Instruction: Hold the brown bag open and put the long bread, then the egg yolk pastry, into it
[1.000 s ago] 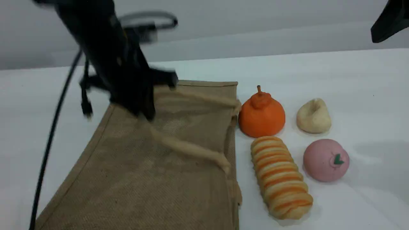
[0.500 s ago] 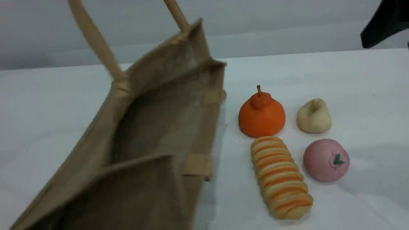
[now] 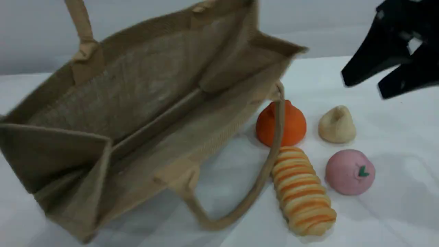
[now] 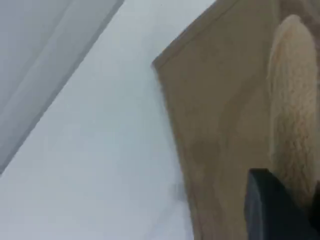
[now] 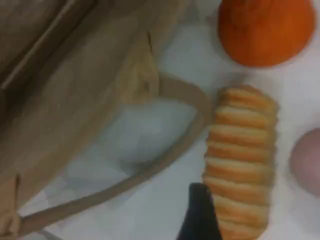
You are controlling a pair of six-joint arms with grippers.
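Observation:
The brown bag (image 3: 144, 89) hangs tilted above the table's left half, its mouth gaping toward the camera. Its upper handle (image 3: 80, 24) runs out of the scene view's top edge. In the left wrist view my left gripper (image 4: 280, 215) is shut on that pale handle (image 4: 292, 100) beside the bag's wall (image 4: 220, 125). The lower handle (image 3: 264, 171) dangles beside the long bread (image 3: 301, 192), which lies striped side up on the table. The egg yolk pastry (image 3: 336, 125) sits behind it. My right gripper (image 3: 363, 88) hovers open above the pastry, empty. The right wrist view shows the bread (image 5: 242, 155) under its fingertip (image 5: 200, 215).
An orange stemmed fruit (image 3: 291, 123) stands between the bag and the pastry, partly behind the hanging handle. A pink peach (image 3: 349, 171) lies right of the bread. White tabletop (image 3: 394, 206) shows to the right and front.
The bag went from lying flat to lifted and opened wide, and its lower handle dropped over the orange fruit and beside the bread. My right gripper descended from the top right corner toward the food.

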